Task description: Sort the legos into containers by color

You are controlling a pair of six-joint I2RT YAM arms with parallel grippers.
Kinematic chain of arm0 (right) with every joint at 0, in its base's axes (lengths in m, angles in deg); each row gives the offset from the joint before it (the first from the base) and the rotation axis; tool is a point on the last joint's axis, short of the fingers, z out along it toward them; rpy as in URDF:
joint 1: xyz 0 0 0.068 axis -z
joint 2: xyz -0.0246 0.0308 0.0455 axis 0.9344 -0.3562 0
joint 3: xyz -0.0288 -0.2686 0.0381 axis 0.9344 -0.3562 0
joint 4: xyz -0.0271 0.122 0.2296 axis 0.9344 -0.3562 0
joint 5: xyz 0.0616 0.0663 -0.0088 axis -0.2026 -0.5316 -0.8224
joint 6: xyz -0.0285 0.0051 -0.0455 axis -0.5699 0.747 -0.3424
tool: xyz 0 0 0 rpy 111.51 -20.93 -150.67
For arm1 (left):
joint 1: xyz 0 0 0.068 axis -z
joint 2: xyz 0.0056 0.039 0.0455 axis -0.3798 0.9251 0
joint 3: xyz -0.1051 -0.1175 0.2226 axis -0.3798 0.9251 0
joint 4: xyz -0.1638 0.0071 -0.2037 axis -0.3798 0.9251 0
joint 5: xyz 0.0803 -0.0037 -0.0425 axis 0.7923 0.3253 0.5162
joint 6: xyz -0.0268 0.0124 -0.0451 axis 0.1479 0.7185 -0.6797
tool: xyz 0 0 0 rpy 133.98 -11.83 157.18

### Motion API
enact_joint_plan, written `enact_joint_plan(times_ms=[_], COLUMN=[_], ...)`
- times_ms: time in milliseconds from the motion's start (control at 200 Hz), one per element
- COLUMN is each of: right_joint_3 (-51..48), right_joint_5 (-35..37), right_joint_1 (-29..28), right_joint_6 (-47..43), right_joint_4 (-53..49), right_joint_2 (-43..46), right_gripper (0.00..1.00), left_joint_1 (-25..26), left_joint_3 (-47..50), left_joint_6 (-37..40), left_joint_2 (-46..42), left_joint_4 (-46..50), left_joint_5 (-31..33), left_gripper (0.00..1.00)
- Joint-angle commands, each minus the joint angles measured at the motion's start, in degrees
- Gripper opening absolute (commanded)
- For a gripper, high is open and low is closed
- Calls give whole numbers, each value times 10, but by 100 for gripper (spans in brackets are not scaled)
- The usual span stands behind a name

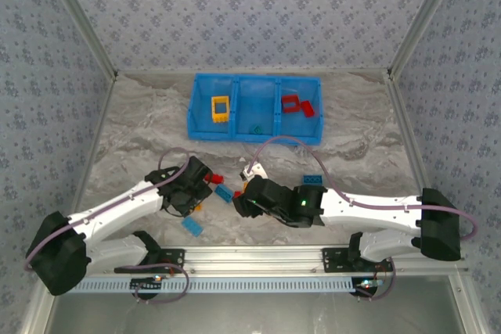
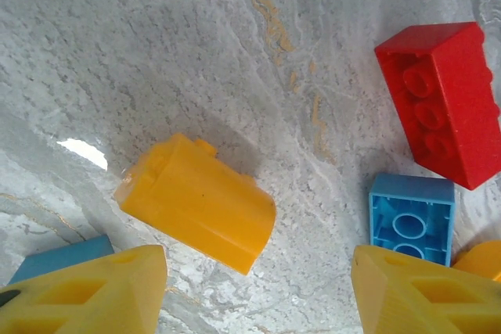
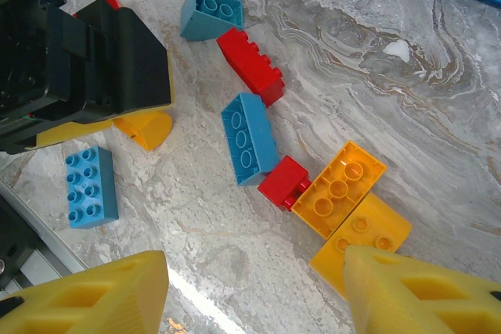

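The blue three-compartment container stands at the back. A yellow frame lego lies in its left compartment, and red legos lie in its right one. Loose legos lie between the arms. My left gripper is open, low over the table. An orange rounded brick lies just ahead of its left finger, untouched. A red brick and a light blue brick lie to its right. My right gripper is open over bare table. Beyond it lie blue, red and orange bricks.
The two grippers stand close together at mid table. The left arm's black wrist rises at the right gripper's upper left. More blue bricks lie near the arms. Patterned walls enclose the table.
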Motion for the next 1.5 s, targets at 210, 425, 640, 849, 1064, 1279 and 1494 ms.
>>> enact_joint_plan(times_ms=[210, 425, 640, 849, 1064, 1279, 1494], right_joint_3=[1, 2, 0, 2, 5, 4, -6], right_joint_5=[3, 1, 0, -1, -1, -41, -97], right_joint_1=[-1, -1, -1, -1, -2, -3, -11], right_joint_6=[14, 14, 14, 13, 14, -4, -37], right_joint_4=[7, 9, 11, 13, 13, 45, 110], right_joint_2=[-3, -7, -7, -10, -13, -17, -21], right_gripper=[62, 62, 62, 62, 62, 62, 63], left_joint_1=[-34, -58, -59, -76, -77, -83, -84], left_joint_3=[35, 5, 20, 22, 32, 18, 10], left_joint_6=[-18, 79, 167, 168, 107, 108, 118], left_joint_2=[14, 38, 34, 51, 60, 101, 86], left_joint_4=[-7, -25, -9, 32, -11, -50, -42], left_joint_5=[-25, -20, -33, -42, -43, -22, -4], left_gripper=[64, 74, 76, 76, 73, 54, 36])
